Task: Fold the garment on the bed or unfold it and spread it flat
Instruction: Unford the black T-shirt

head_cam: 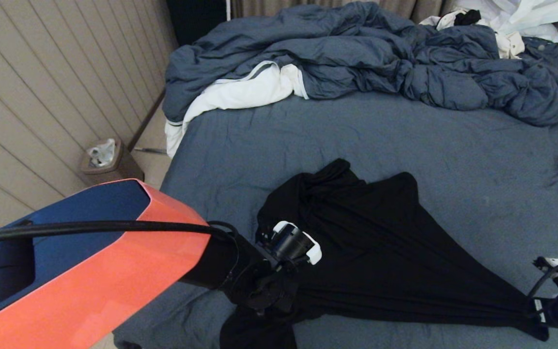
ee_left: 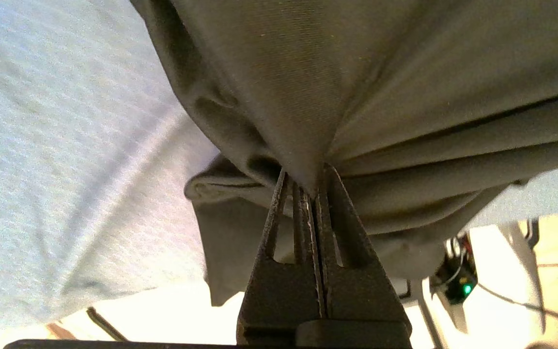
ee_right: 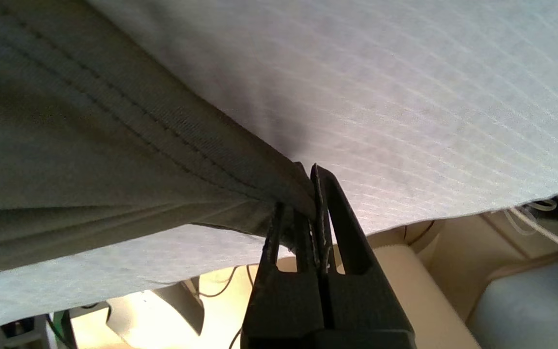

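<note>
The black T-shirt (head_cam: 380, 252) lies bunched and stretched along the bed's (head_cam: 453, 145) near edge, pinched by the closed left gripper (ee_left: 314, 191) and right gripper (ee_right: 310, 194). A rumpled duvet (head_cam: 380, 53) lies along the far edge.

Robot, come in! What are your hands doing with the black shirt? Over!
Left end effector shut on the shirt. Right end effector shut on its hem. Shirt stretched between them over the bed, bunched, not flat. Duvet behind, clear of it.

Lighting: dim overhead, washed-out wrists.
Head view is showing soft, shadowless light; the garment (head_cam: 380, 252) is reading featureless black. Wrist views are overexposing, graining and blowing out pale backgrounds.
</note>
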Motion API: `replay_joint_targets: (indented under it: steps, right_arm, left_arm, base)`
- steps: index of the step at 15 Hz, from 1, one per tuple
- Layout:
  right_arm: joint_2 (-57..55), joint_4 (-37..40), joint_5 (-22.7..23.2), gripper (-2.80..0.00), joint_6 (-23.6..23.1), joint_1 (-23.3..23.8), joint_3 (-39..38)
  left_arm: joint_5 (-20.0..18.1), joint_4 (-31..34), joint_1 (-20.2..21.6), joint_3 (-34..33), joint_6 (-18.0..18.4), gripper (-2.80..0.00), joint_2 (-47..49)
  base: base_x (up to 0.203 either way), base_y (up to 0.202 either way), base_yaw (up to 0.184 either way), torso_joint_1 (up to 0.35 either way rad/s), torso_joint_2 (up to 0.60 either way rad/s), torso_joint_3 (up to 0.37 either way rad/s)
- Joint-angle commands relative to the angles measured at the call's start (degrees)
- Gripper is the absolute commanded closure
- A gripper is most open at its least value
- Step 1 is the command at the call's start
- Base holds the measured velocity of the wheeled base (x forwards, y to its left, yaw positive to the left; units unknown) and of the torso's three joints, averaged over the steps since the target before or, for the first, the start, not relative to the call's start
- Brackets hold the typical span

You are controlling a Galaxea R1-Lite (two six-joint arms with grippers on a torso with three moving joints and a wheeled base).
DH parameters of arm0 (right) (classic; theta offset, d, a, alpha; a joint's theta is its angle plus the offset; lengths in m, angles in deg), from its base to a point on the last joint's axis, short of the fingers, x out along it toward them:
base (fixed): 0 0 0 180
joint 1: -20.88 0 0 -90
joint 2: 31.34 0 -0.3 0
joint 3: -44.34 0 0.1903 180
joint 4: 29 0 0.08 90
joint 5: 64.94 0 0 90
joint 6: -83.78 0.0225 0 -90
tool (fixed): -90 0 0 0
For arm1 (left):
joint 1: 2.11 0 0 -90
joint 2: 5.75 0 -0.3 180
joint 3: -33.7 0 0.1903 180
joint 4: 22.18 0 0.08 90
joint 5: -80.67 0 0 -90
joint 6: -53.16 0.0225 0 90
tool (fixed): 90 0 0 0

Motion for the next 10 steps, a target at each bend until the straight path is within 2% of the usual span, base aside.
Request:
replay_joint_targets:
  steps: [1, 10]
  right_arm:
    - [-0.76, 0.74, 0.03, 0.0, -0.24, 1.91, 1.41]
    - [-1.34, 0.91, -0.06, 0.0, -1.54, 8.74, 2.39]
  left_arm:
    - [0.15, 0.0, -1.59, -0.43, -0.15, 0.0, 0.68]
    - [-0.02, -0.08, -4.07, 4.7, -0.3, 0.0, 4.15]
  base:
    - [0.0, 0.0, 0.0, 0.0, 0.0, 0.0]
    - [0.0, 0.0, 0.0, 0.0, 0.0, 0.0]
